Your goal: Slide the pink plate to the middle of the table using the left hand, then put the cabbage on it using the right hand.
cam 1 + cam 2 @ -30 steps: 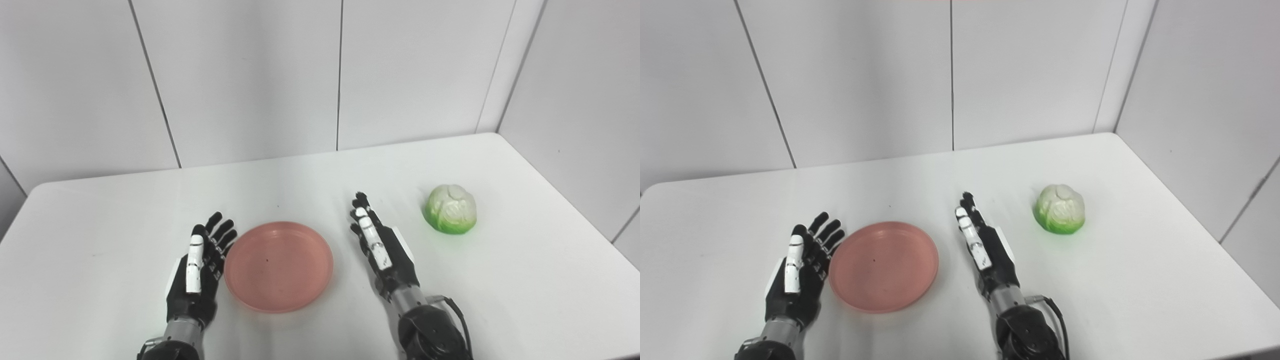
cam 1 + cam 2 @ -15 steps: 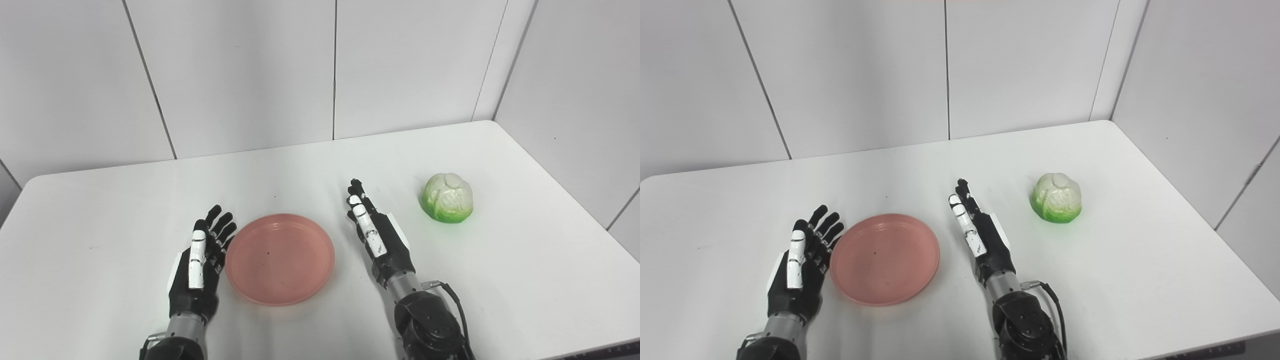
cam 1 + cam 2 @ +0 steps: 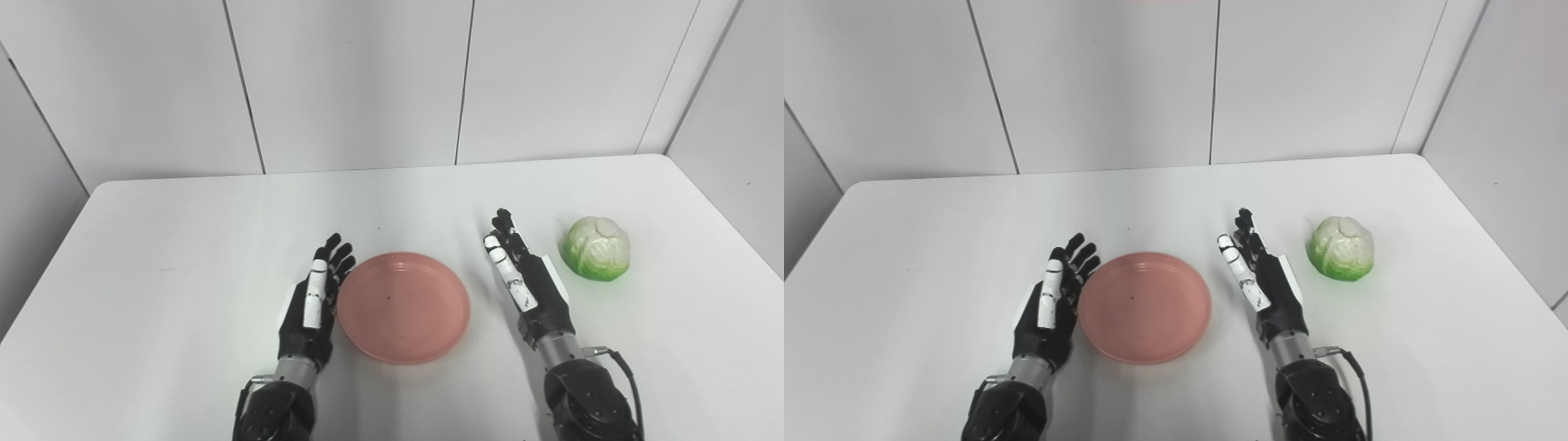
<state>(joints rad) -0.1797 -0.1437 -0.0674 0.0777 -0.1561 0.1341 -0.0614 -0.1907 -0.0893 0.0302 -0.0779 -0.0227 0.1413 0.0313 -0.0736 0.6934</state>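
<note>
A round pink plate (image 3: 404, 306) lies flat on the white table (image 3: 184, 245), near its middle and close to the front. My left hand (image 3: 312, 306) stands on edge just left of the plate, fingers straight and apart, open, its fingers right at the plate's rim. My right hand (image 3: 527, 285) stands on edge to the right of the plate, open and empty, a gap between it and the rim. A green and white cabbage (image 3: 596, 248) sits on the table a short way right of the right hand, untouched.
White wall panels (image 3: 367, 86) close off the table's far edge and right side. The table's right edge (image 3: 735, 214) runs well to the right of the cabbage. Bare tabletop stretches to the left and far side of the plate.
The whole picture has shifted right, so the camera has turned left. The hands, plate and cabbage keep about the same places relative to one another.
</note>
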